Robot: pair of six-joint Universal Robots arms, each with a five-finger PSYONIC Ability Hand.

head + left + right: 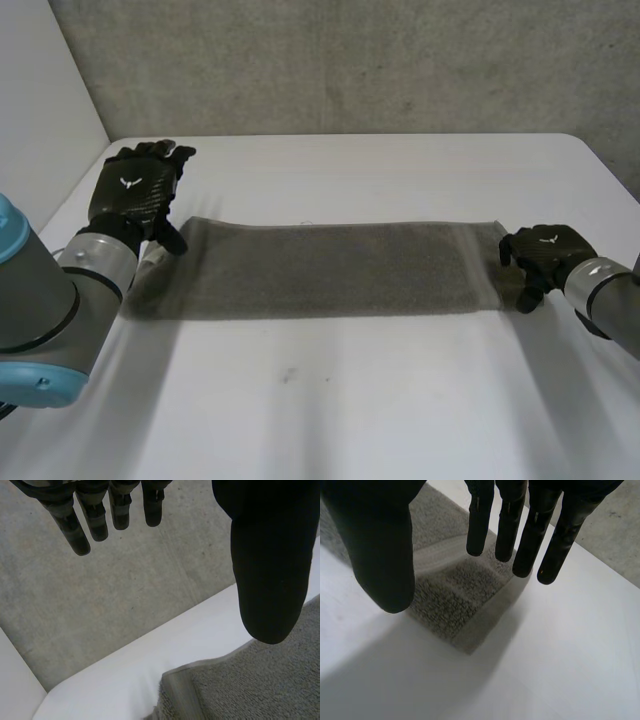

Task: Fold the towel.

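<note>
Your R hand point(545, 255) was spread, fingers straight, gripping nothing, at the towel's point(330, 265) near-right corner. Towel lay flat as a long strip L-R across the table point(350, 400). Your L hand point(135, 190), also spread & empty, was at its far-left corner.

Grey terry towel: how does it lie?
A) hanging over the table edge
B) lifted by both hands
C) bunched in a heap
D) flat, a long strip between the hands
D: the grey terry towel lies flat as a long strip on the white table, the left hand at one end, the right hand at the other.
</note>
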